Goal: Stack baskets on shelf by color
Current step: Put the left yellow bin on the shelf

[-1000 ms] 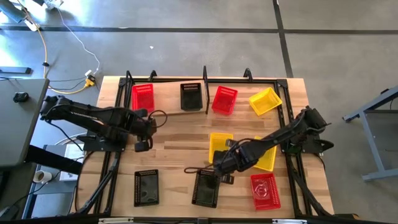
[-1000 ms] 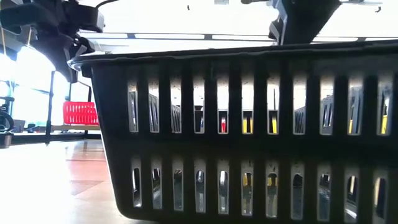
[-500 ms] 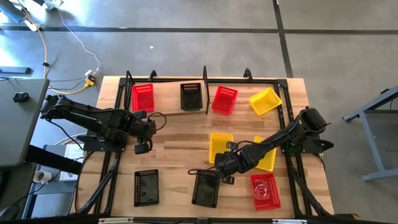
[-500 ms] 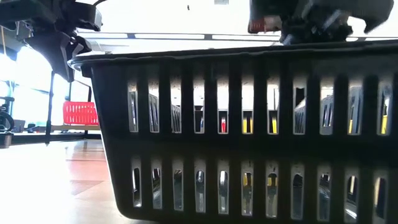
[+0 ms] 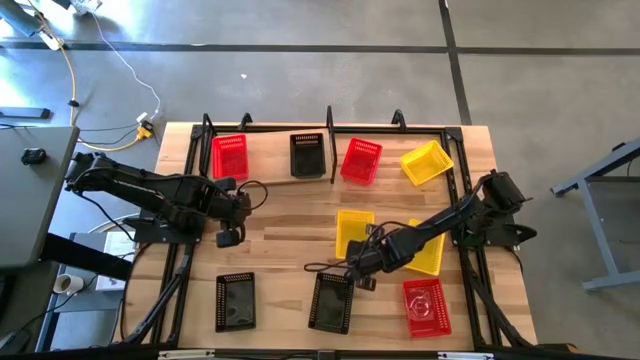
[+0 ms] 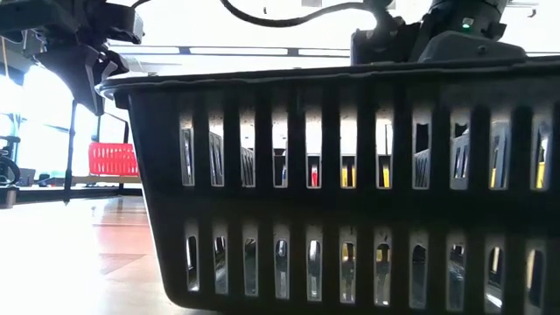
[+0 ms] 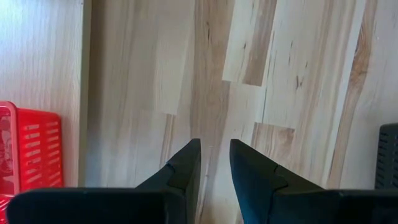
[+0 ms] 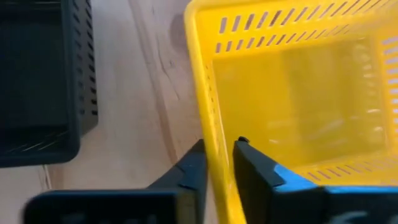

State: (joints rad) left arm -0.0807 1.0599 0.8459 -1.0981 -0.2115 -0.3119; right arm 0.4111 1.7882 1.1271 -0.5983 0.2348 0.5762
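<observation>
While the right pincer [image 8: 217, 163] straddles the near wall of the yellow basket [image 8: 298, 93] mid-surface, fingers nearly closed on it, it should clamp firmly before lifting toward the shelf [image 5: 330, 128]; the left pincer [image 7: 214, 163] hovers slightly parted, empty.

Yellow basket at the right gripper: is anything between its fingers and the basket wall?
Nothing visible. The right gripper straddles the yellow basket rim, one finger inside and one outside. A black basket sits beside it, clear of the fingers.
</observation>
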